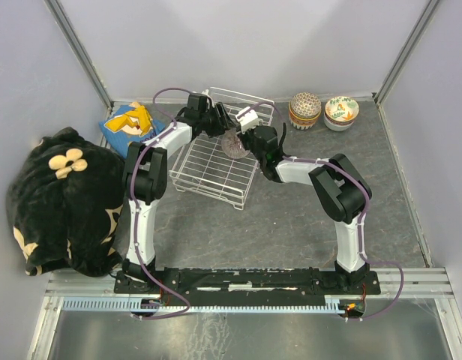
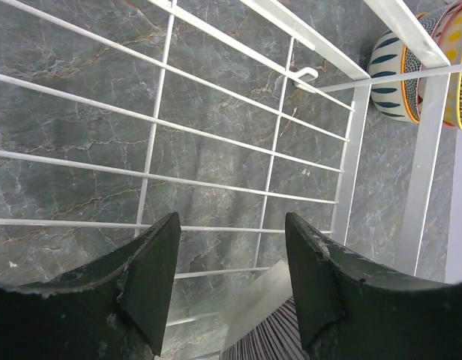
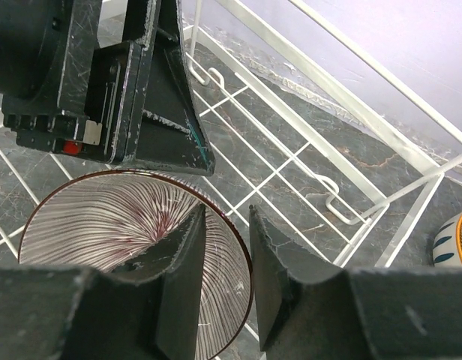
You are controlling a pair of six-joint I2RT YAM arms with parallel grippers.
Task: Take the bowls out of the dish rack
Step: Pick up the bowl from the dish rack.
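Observation:
The white wire dish rack (image 1: pixel 205 169) stands mid-table. One bowl (image 1: pixel 234 142), striped white and maroon, is tilted at the rack's right side between both grippers. My right gripper (image 1: pixel 250 139) is closing on its rim. In the right wrist view (image 3: pixel 227 214) one finger is inside the bowl (image 3: pixel 103 225) and one outside. My left gripper (image 1: pixel 220 120) is open, and the bowl's edge (image 2: pixel 268 341) shows low between its fingers (image 2: pixel 231 221). Two stacks of bowls (image 1: pixel 305 109) (image 1: pixel 341 112) stand on the table at the back right.
A black plush cushion with cream flowers (image 1: pixel 66 199) lies at the left. A blue and yellow item (image 1: pixel 130 124) lies behind it. The rack's wires (image 2: pixel 424 165) (image 3: pixel 364 216) surround both grippers. Grey walls close the back and sides.

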